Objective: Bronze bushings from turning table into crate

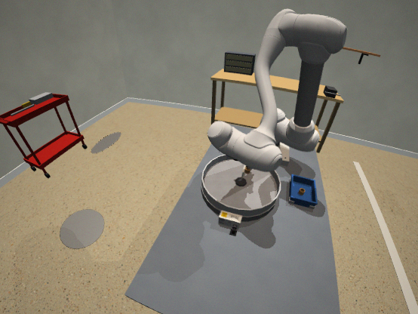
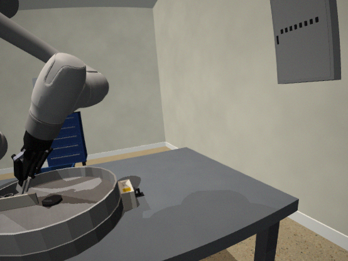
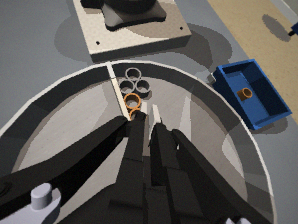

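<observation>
The turning table [image 1: 241, 212] [image 2: 85, 216] [image 3: 261, 167] holds bushings beside a pale bar [image 2: 19, 202] [image 3: 118, 90]. In the wrist view, a bronze bushing [image 3: 132, 94] stands against the bar, and a second bronze one is partly hidden behind a finger. Three steel bushings stand grouped beyond them, one steel bushing [image 3: 133, 69] farthest out. The blue crate [image 1: 302, 202] [image 3: 272, 107] holds one bronze bushing [image 1: 302, 191] [image 3: 245, 93]. My gripper [image 2: 25, 188] [image 3: 147, 110] is shut with nothing between the nearly closed fingertips, low over the turning table, right beside the bronze bushings in the wrist view.
The raised rim surrounds the turning table. A dark hub [image 1: 241, 182] [image 2: 52, 200] is at its middle. A control box [image 1: 230, 218] [image 2: 127, 196] sits outside the rim. The arm's base plate [image 3: 140, 42] stands beyond the rim in the wrist view.
</observation>
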Robot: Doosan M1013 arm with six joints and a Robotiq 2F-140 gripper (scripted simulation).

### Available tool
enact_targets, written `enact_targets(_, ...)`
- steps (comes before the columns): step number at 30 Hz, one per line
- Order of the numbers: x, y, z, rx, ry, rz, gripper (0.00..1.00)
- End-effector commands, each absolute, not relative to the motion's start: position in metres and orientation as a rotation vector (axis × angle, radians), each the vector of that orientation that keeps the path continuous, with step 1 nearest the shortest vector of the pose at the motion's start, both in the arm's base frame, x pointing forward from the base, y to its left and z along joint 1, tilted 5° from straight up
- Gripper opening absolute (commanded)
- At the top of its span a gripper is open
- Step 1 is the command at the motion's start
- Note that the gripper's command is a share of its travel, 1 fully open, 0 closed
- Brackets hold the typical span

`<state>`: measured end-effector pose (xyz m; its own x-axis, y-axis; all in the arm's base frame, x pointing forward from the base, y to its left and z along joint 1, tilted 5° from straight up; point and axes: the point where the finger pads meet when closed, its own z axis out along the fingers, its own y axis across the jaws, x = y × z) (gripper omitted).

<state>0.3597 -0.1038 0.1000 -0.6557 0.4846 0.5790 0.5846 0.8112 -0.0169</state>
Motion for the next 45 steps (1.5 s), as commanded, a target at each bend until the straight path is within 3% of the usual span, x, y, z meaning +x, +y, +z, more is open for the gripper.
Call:
enact_targets(1,0.3599,-0.1039,0.0976,-0.786,-2.415,-0.229,0.06)
enact_targets(45,0.3602,-0.1042,0.0918,-0.786,-2.415,-0.229,0.06)
